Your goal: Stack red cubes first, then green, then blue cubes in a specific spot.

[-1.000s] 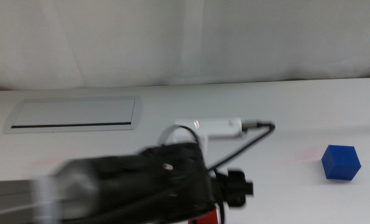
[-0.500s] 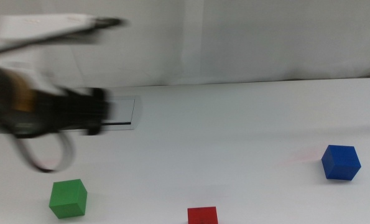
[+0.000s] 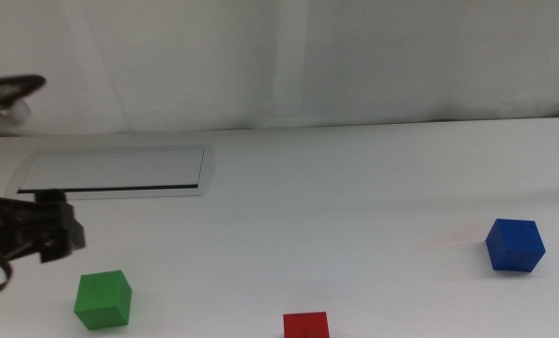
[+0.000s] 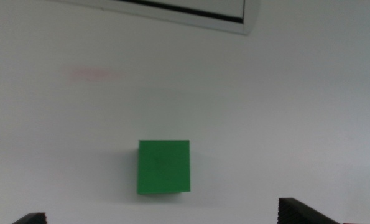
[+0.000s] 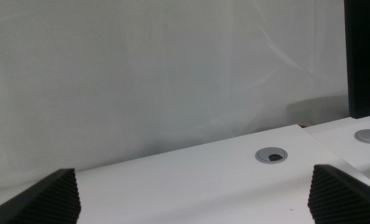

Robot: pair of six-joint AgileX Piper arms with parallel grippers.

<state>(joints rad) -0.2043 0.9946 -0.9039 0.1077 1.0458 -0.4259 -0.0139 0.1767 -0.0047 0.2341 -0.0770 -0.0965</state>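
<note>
Red cube: the small matte red cube (image 3: 305,325) sat alone on the white tabletop (image 3: 354,188), off to the right of the left gripper (image 3: 49,230) and apart from the other two; it looked already placed as the stack's base.
Step in hand: judged to be fetching the small matte green cube (image 4: 164,166), second in the order.
Left gripper: it hung well above and behind the green cube (image 3: 102,299), not touching it; its jaws were spread wide and held nothing.
Next move: it would need to descend with a jaw on either side of the green cube, close, then carry it onto the red cube.
Blue cube: the small matte deep-blue cube (image 3: 515,245) lay well apart, far across the table from the left gripper.
Right gripper: it waited out of the middle view, jaws apart and empty.
Change: half a second earlier the left arm was farther to the right; the cubes had not moved.
</note>
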